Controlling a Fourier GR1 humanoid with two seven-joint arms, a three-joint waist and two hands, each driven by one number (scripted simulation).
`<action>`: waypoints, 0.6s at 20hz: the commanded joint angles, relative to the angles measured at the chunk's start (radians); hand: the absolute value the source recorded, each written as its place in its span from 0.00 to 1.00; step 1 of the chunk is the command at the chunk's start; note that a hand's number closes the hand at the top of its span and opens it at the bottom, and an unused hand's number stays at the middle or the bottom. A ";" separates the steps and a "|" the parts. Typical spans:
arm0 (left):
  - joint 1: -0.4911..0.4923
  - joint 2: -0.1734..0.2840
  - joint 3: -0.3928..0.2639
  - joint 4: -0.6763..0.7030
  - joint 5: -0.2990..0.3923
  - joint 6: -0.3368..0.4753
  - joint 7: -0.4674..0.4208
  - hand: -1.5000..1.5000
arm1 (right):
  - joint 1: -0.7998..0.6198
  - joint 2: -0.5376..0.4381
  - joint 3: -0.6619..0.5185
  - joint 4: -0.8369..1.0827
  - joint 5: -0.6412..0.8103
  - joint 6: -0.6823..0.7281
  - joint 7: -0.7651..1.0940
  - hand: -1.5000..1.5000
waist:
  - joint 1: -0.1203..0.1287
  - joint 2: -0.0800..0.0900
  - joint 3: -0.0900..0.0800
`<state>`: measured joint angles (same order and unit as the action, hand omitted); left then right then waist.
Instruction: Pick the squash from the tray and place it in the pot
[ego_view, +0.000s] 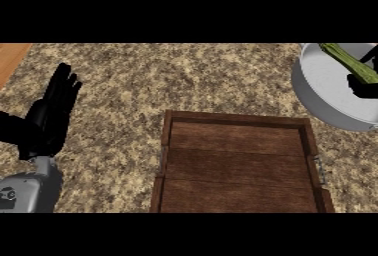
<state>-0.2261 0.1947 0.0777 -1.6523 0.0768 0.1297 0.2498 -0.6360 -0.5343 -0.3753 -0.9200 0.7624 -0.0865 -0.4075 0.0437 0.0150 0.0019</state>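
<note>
The speckled counter (184, 75) fills most of the view. On it, low and in the middle, sits the brown wooden tray (236, 122), and nothing lies on its boards. Up at the right edge is the grey pot (314, 95), partly cut off by the side of the view. Over the pot's inside is the green squash (353, 62), long and thin. Something black, which looks like part of the right hand (363, 90), shows just beside and under the squash, but I cannot tell if it is holding the squash or has let go. The left hand (55, 107) is at the left side with its fingers straight and up, resting. I think the job is at the putting-in step, almost done. Next, the right hand needs to let the squash settle in the pot and lift away without bumping the rim.
</note>
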 joint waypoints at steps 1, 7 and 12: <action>-0.008 0.025 0.024 -0.001 0.017 -0.025 0.004 0.50 | -0.120 -0.031 0.006 0.283 0.048 -0.080 -0.095 1.00 | 0.002 0.000 0.000; -0.076 0.015 0.029 0.046 0.008 0.000 0.017 0.50 | -0.163 -0.018 -0.041 0.502 -0.004 0.014 -0.103 0.00 | 0.006 0.008 0.002; -0.020 0.004 0.025 0.058 0.019 -0.030 -0.046 0.50 | -0.222 -0.040 -0.076 0.601 -0.068 0.190 -0.205 0.00 | 0.012 0.010 0.002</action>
<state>-0.2494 0.1946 0.0903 -1.6245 0.0851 0.1178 0.2384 -0.8246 -0.5654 -0.4216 -0.4039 0.7392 0.0054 -0.5398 0.0571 0.0228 0.0038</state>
